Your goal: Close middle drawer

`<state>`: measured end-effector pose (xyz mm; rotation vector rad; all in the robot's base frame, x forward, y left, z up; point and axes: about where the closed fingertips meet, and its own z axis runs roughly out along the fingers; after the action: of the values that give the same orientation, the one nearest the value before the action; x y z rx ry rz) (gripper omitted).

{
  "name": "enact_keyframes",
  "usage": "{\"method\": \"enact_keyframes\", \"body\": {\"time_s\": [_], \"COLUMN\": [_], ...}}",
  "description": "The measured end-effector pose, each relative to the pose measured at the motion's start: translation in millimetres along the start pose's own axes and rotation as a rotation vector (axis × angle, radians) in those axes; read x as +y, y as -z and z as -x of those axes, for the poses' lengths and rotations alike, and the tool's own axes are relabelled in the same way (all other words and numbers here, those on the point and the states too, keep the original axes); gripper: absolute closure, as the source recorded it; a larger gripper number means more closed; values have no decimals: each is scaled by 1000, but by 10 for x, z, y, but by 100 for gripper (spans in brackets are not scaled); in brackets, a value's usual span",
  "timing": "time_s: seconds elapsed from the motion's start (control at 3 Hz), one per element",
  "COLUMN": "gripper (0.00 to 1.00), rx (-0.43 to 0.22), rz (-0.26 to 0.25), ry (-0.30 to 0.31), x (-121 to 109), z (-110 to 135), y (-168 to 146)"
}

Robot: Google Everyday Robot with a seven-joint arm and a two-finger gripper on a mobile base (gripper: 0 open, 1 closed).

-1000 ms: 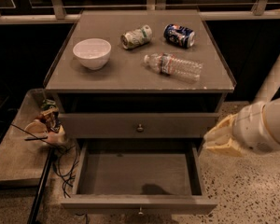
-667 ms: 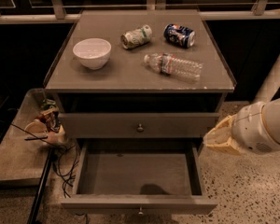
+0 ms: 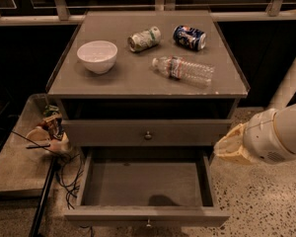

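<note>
Middle drawer (image 3: 147, 215) is sitting pulled well out. The end effector (image 3: 230, 147) is hovering just beside its right wall; whether it is open or closed, I cannot tell. You are probably best bringing it round to the front and pushing squarely near the knob (image 3: 148, 224).

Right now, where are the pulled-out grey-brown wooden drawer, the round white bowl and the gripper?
middle drawer (image 3: 113, 216): camera view, front panel.
white bowl (image 3: 97, 53): camera view, inside.
gripper (image 3: 230, 145): camera view, tan end, right of the drawer.
</note>
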<state>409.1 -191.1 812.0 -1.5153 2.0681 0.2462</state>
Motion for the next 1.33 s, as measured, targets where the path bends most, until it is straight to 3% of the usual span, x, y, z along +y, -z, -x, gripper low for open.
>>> {"method": "enact_keyframes", "body": {"time_s": [0.67, 1.0, 1.33], "gripper": [100, 100, 100], "rx": [92, 53, -55], "rz": [44, 25, 37], "ry": [-62, -102, -89], "x": [114, 83, 129], "z": [-604, -972, -1266], "y": [-922, -1337, -1611]}}
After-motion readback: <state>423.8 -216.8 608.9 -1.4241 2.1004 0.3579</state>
